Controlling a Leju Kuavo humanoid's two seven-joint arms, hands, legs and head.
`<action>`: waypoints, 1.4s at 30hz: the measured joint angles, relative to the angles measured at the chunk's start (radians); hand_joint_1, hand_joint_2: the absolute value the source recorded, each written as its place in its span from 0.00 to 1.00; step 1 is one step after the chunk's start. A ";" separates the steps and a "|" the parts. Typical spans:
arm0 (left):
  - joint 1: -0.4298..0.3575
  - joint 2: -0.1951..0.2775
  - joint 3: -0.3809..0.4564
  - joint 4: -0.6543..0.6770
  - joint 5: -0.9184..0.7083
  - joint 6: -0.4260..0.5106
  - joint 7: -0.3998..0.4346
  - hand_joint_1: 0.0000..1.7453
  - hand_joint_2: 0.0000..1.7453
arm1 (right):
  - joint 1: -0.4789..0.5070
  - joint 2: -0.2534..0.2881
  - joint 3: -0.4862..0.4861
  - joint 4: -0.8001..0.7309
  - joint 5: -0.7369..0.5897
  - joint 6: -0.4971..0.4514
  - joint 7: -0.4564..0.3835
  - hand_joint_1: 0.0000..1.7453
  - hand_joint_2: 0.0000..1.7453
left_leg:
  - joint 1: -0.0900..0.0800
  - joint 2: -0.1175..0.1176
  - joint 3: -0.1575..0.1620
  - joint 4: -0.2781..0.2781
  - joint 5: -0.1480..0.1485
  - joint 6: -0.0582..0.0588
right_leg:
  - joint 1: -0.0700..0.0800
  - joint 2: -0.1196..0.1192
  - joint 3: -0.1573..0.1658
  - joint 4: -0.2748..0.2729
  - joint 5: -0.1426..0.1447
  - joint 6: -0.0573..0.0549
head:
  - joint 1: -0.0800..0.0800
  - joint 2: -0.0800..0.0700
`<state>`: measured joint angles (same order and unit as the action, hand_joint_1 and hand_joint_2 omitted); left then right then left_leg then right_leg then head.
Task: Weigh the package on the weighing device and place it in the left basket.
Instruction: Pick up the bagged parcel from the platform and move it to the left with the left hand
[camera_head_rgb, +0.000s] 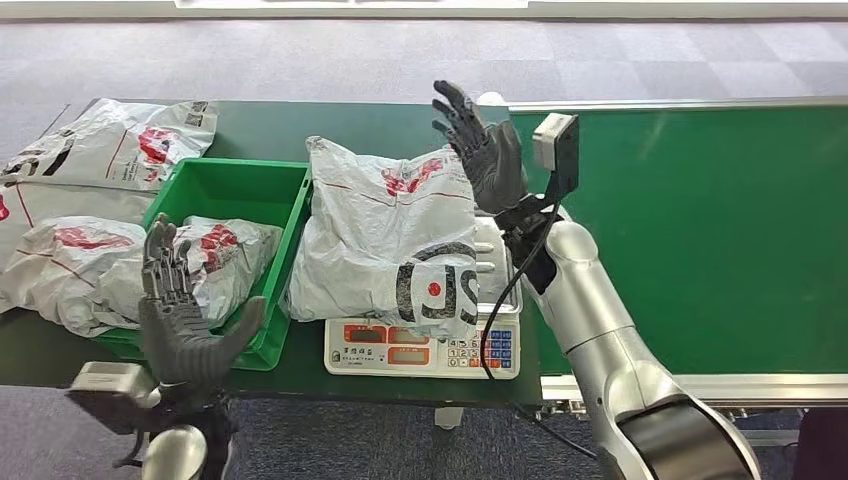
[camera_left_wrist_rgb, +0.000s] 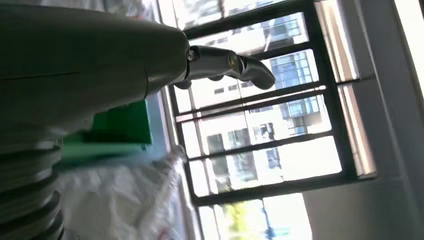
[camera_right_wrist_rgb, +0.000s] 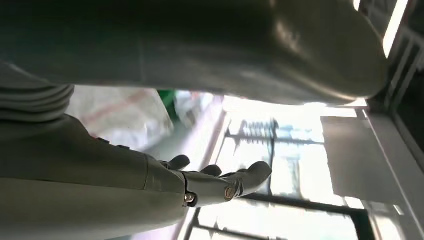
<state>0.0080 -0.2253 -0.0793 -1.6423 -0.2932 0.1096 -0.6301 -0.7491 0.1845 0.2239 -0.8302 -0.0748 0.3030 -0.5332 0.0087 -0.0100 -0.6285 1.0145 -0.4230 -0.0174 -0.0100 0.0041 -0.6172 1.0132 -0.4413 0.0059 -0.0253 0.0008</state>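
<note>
A white plastic package (camera_head_rgb: 395, 235) with red and black print lies on the white scale (camera_head_rgb: 425, 348), covering most of its platform; it also shows in the right wrist view as a pale package (camera_right_wrist_rgb: 117, 115). My right hand (camera_head_rgb: 480, 148) is raised at the package's far right corner, fingers spread, palm toward the bag, holding nothing. My left hand (camera_head_rgb: 180, 310) hovers over the front of the green basket (camera_head_rgb: 235, 185), fingers apart and pointing up, empty. In the left wrist view, my left hand (camera_left_wrist_rgb: 100, 55) has a white package (camera_left_wrist_rgb: 130, 200) beyond it.
The green basket holds a white package (camera_head_rgb: 215, 260). More white packages (camera_head_rgb: 115, 145) lie on the dark table left of the basket. A green conveyor belt (camera_head_rgb: 700, 230) with a metal rim runs to the right of the scale. Grey carpet lies beyond.
</note>
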 joint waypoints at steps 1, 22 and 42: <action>-0.010 0.012 -0.013 0.017 -0.139 0.050 0.019 0.00 1.00 | 0.026 -0.002 0.001 -0.069 0.037 -0.064 -0.009 0.00 0.00 | 0.000 -0.001 0.000 0.000 0.000 0.000 | 0.000 0.000 0.000 0.000 0.000 0.000 | 0.000 0.000; -0.150 0.094 -0.130 0.219 -0.473 0.125 0.087 0.00 1.00 | 0.181 -0.013 0.026 -0.555 0.191 -0.245 -0.017 0.00 0.00 | 0.000 0.003 0.000 0.000 -0.001 -0.001 | 0.000 0.003 0.000 0.000 0.000 0.000 | 0.000 0.000; -0.516 0.089 -0.407 0.773 -1.131 0.221 0.317 0.00 1.00 | 0.279 -0.016 0.034 -0.906 0.728 -0.719 0.055 0.00 1.00 | 0.000 0.003 0.001 0.000 0.000 0.000 | -0.001 0.002 0.000 0.000 0.002 0.000 | 0.000 0.000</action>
<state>-0.5084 -0.1368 -0.4866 -0.8688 -1.4243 0.3307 -0.3127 -0.4705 0.1686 0.2582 -1.7365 0.6534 -0.4163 -0.4781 0.0083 -0.0074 -0.6278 1.0147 -0.4233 -0.0177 -0.0110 0.0060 -0.6170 1.0132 -0.4395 0.0056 -0.0252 0.0008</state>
